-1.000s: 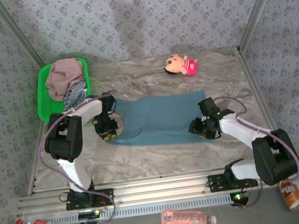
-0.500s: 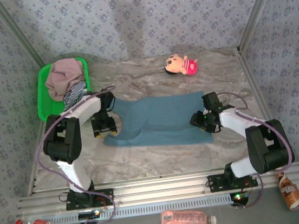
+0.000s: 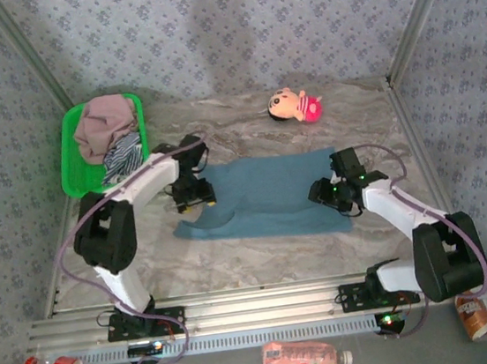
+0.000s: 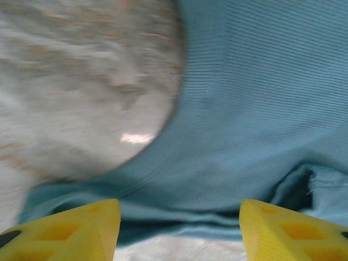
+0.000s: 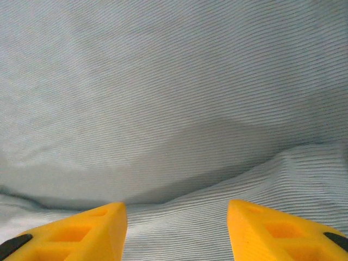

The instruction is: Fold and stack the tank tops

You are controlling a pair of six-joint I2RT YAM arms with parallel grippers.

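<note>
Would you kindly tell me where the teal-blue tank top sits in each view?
Top external: teal-blue tank top flat at centre, between left gripper and right gripper.
Left wrist: right and bottom, past the fingertips.
Right wrist: creased, ahead of the fingertips.
Shared landmark, top and left wrist: its curved cut-out edge by the left gripper.

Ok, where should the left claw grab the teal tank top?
Pinch the curved hem at its left end, coming down from above: the teal tank top lies flat on the table, and that banded edge sits just ahead of the open left claw.
</note>
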